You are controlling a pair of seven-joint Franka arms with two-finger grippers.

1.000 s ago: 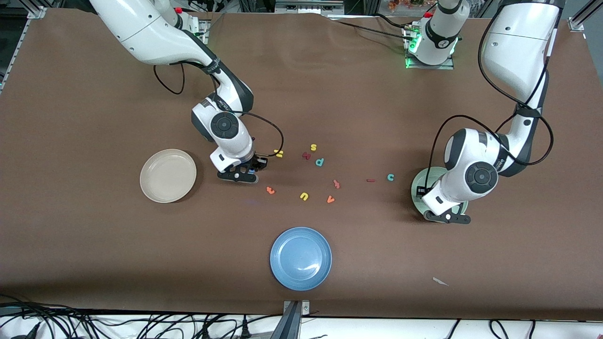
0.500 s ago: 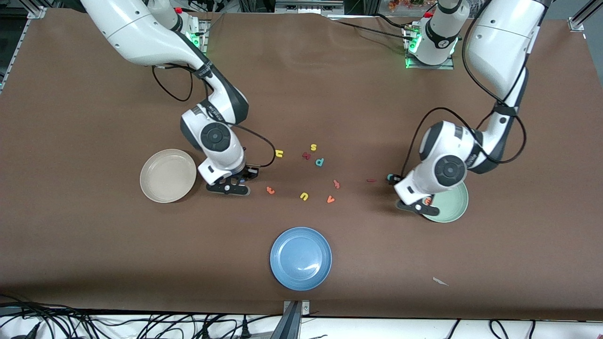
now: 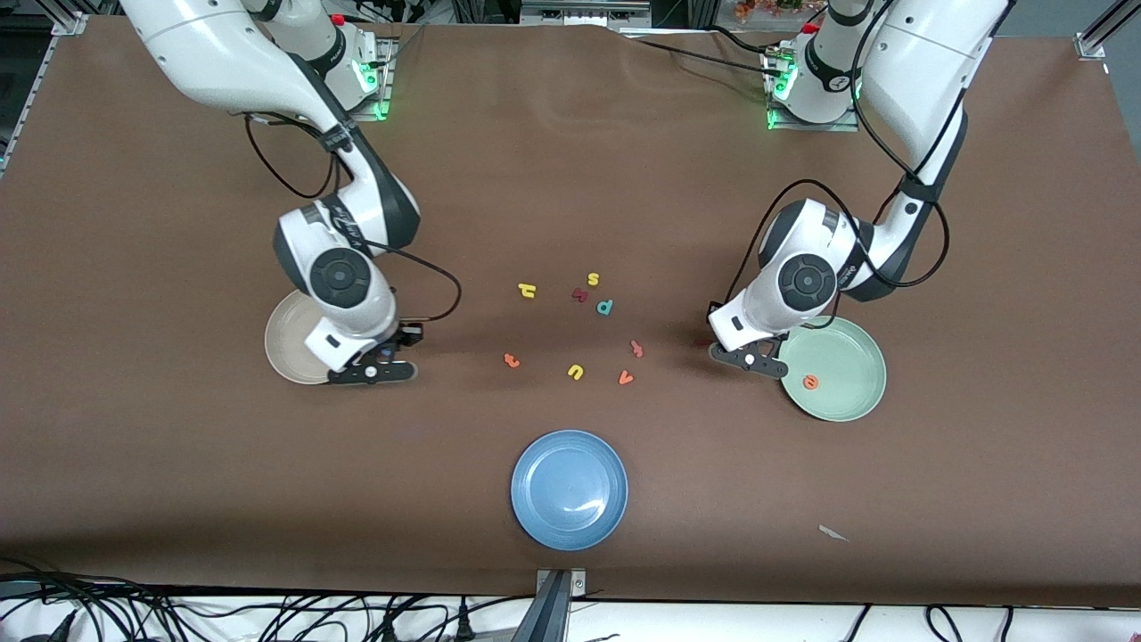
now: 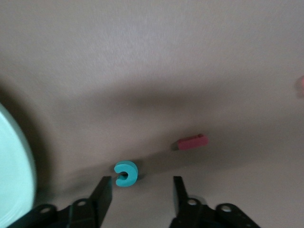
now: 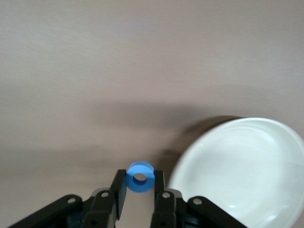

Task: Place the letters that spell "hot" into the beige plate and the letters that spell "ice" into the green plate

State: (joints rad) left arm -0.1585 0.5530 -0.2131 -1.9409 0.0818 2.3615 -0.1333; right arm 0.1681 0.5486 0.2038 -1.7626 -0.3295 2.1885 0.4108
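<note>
Nearest the front camera sits the blue plate (image 3: 569,489), which has no part in this.

A little farther back, both arms have just swung toward the beige plate's side of the table. The left arm was over the green plate (image 3: 851,406) a moment ago. It has since pulled off toward the middle, and the orange e (image 3: 810,382) now lies in that plate, so one letter of "ice" looks delivered.

The left gripper (image 3: 747,357) now hangs low just beside the plate's rim, on the side facing the loose letters. Its fingers are spread apart with nothing between them. In its wrist view the teal c (image 4: 126,173) lies on the table just ahead of the fingertips, closer to one finger than the other. The dark red i (image 4: 192,141) lies a bit farther out from them. My guess is the c comes next.

At the right arm's end, the right gripper (image 3: 374,370) has travelled from the scattered letters to the edge of the beige plate (image 3: 290,352). It is pinched tight on the blue o (image 5: 139,176). The plate is right beside the fingers but not quite under them, so the o is not yet in.

The orange t (image 3: 511,360) waits on the table among the loose letters, beside the yellow u (image 3: 576,371). The yellow h (image 3: 527,290) lies farther back.
</note>
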